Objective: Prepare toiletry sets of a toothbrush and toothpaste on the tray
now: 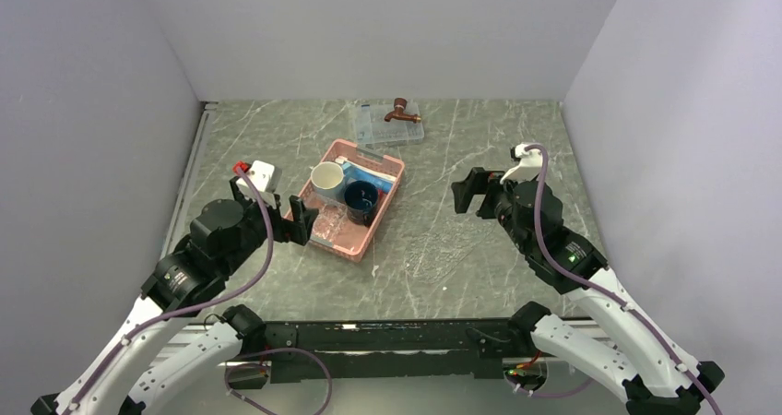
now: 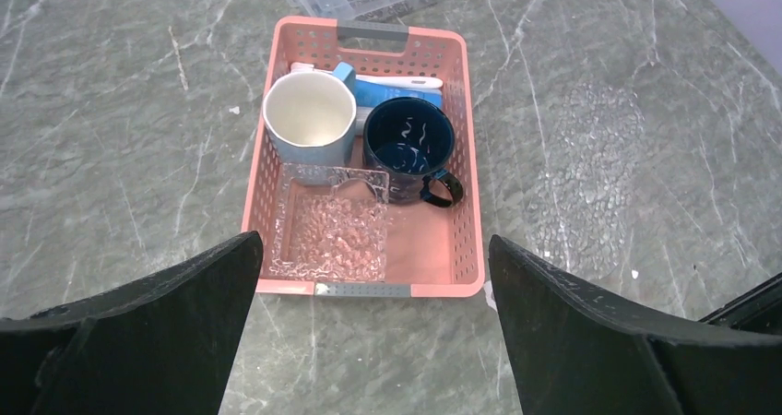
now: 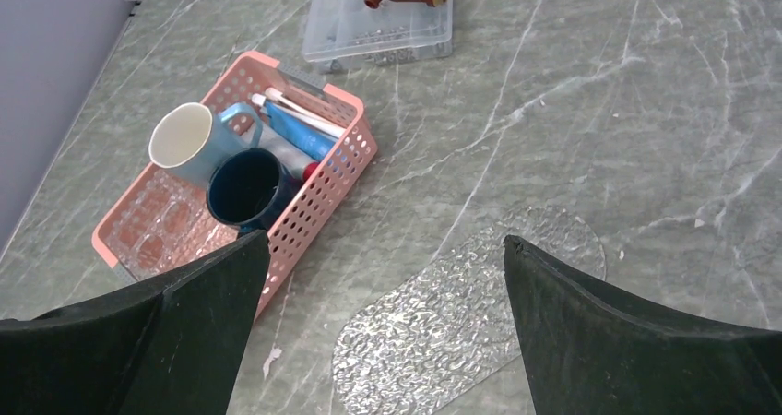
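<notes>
Left end effector (image 2: 373,242) spread, empty; tray (image 2: 327,235) just ahead inside basket (image 2: 472,157); right end effector (image 3: 385,238) spread too.

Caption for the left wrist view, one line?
Open left pincer faces basket holding white mug, blue mug, toothpaste, toothbrush and tray.

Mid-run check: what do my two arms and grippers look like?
The left arm and right arm have white shells, black round joints and a purple cable along each. Each wrist carries a white camera box; the left one has a red part. The left gripper and right gripper have black, wedge-shaped fingers.
</notes>
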